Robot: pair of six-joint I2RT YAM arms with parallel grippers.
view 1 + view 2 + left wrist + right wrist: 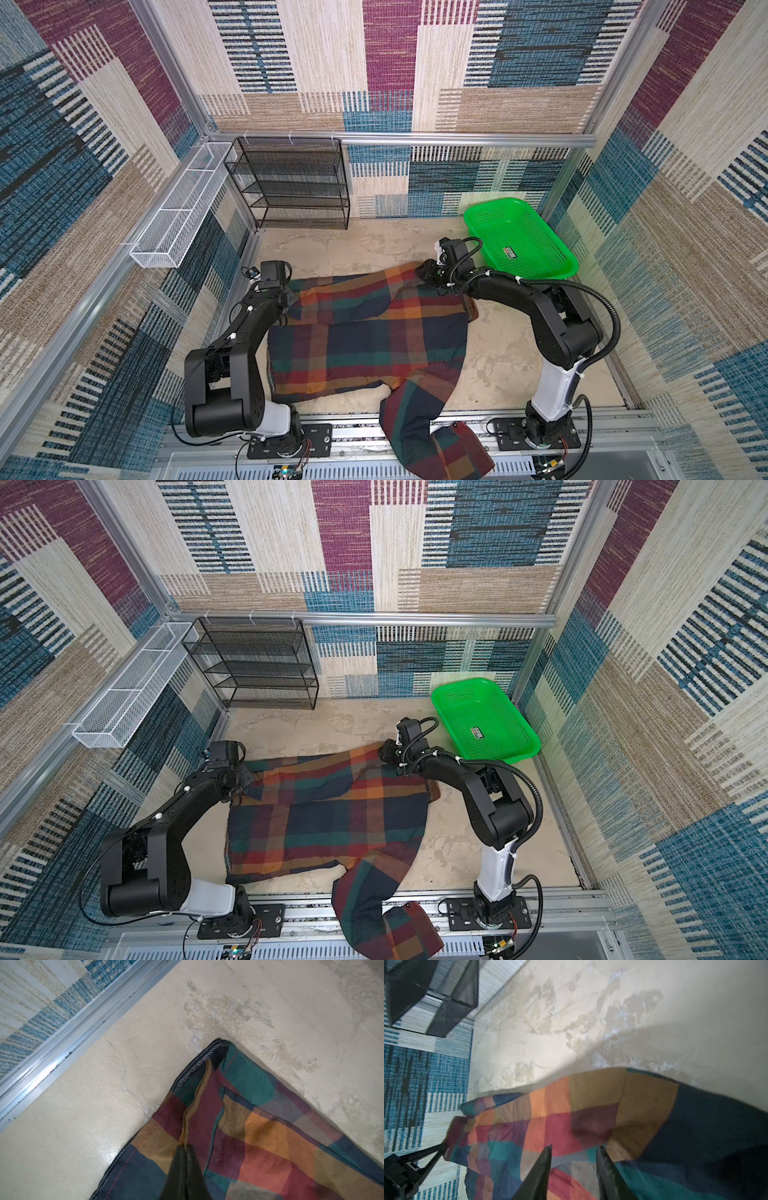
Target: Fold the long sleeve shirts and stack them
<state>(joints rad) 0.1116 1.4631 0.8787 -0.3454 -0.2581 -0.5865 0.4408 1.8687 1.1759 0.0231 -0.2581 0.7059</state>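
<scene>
Sleeve [436, 432] is hanging over the front rail [357, 432], with the shirt [365, 345] lying on the worktop [498, 361]. Your left fingers [176, 1174] are pinching its far corner, and your right fingers [537, 1174] are hovering spread opposite, likely readying a fold.

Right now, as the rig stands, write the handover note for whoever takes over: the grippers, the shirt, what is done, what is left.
Left gripper: shut on the shirt, at its far left corner.
Right gripper: open, jaws apart just over the shirt's far right edge, no grip yet.
Shirt: spread on the table between the arms; near sleeve hangs over the front edge.
Done: body laid out; far sleeve looks laid over it.
Left: bring the near sleeve in, fold the body, stack it.
</scene>
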